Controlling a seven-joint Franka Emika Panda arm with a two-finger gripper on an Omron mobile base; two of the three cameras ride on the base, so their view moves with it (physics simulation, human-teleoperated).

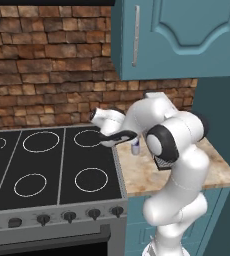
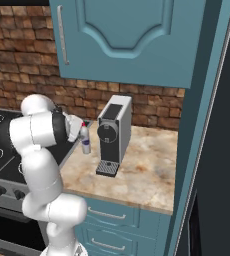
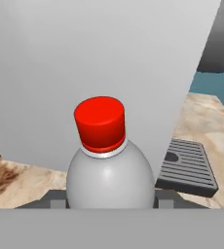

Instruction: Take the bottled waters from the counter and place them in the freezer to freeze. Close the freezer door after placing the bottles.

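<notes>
Red-capped bottle [image 3: 106, 168], base hidden between pincer [image 3: 106, 200] fingers.

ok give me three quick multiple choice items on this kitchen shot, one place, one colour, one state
1. Where does the bottled water stand?
A on the stovetop
B on the counter, left of the coffee machine
C inside the cabinet

2. What colour is its cap?
A red
B green
C black

3. How is the claw placed?
A far above the bottle
B on the coffee machine
C fingers either side of the bottle's body

Key: 1 B, the right base view shows it beside the machine on stone. 2 A, the hand view shows red. 3 C, fingers flank the bottle there.
</notes>
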